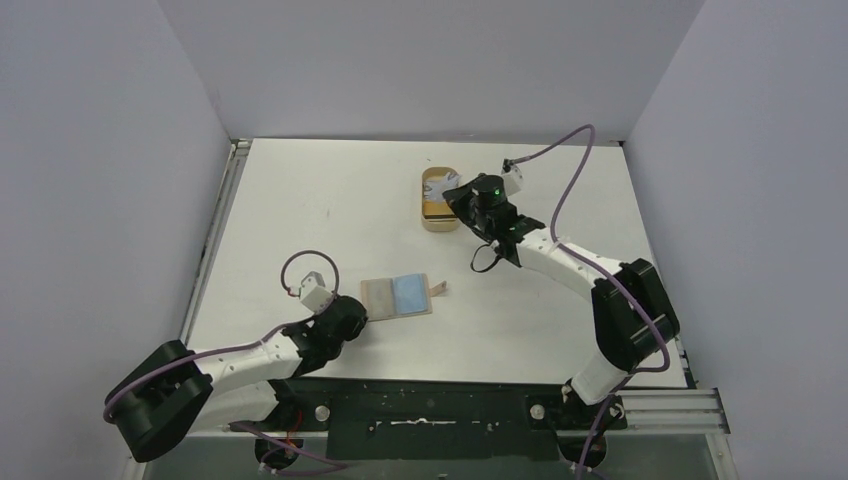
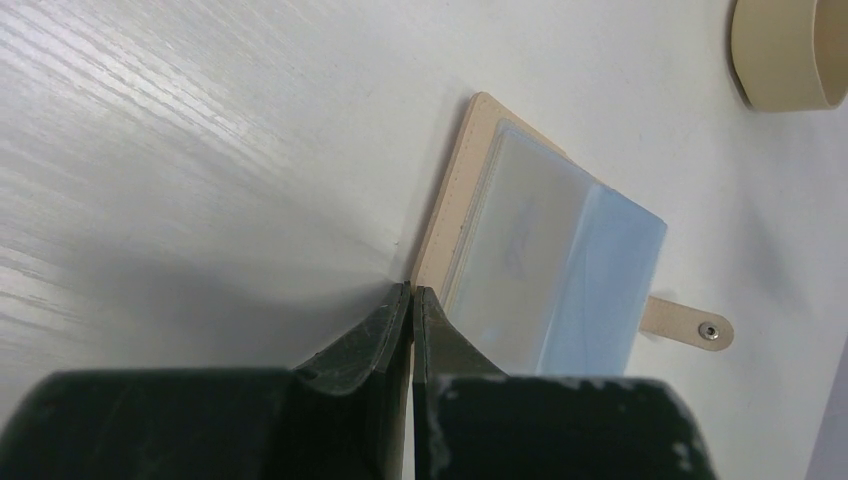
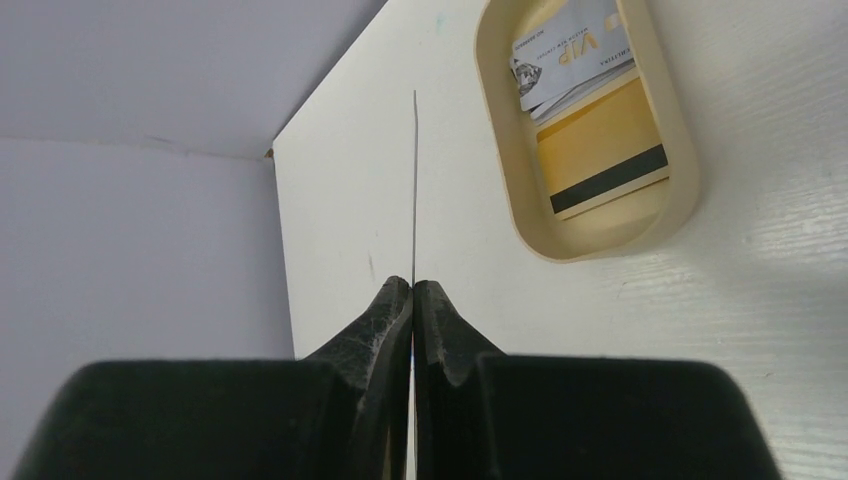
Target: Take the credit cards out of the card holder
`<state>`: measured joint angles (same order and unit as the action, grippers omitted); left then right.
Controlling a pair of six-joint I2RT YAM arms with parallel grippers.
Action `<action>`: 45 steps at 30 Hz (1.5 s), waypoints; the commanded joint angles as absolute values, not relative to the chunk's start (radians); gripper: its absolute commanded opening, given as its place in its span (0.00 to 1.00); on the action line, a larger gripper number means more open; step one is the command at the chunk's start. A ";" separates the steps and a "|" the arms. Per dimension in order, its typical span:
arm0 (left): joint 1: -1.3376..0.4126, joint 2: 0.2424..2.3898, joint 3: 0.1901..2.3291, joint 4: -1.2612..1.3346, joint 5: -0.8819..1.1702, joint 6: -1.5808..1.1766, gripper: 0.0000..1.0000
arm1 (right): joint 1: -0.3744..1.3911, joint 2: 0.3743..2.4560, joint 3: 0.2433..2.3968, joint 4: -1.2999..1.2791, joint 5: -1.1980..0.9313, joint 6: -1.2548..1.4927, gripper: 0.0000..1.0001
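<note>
The card holder [image 1: 398,296] is lying open on the bench [image 1: 300,210], a light blue card [image 2: 605,290] showing in its sleeve, as the left jaws, clenched, are touching its corner right at their tips. The right jaws are pinching a thin card [image 3: 415,180] edge-on, with more cards [image 3: 600,150] resting in the tan dish [image 3: 588,250] ahead and to their right.

The card [image 3: 414,180] in the right hand [image 3: 412,284] shows edge-on only.
</note>
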<state>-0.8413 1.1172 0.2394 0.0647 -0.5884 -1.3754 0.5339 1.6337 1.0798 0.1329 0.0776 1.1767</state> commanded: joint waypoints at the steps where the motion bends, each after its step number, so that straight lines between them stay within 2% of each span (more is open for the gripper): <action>1: -0.832 1.079 0.219 0.079 -0.585 -1.361 0.00 | 0.616 1.632 1.140 0.136 0.408 1.259 0.00; 8: -0.820 1.047 0.191 0.104 -0.548 -1.346 0.00 | 0.693 1.706 1.217 0.050 0.696 1.421 0.00; 19: -0.795 0.955 0.165 0.063 -0.525 -1.323 0.00 | 0.686 1.935 1.388 0.141 0.621 1.571 0.00; 29: -0.776 0.946 0.156 0.058 -0.517 -1.315 0.00 | 0.631 1.995 1.366 0.229 0.593 1.703 0.00; 45: -0.749 1.028 0.175 0.103 -0.485 -1.301 0.00 | 0.607 2.098 1.436 0.209 0.591 1.782 0.00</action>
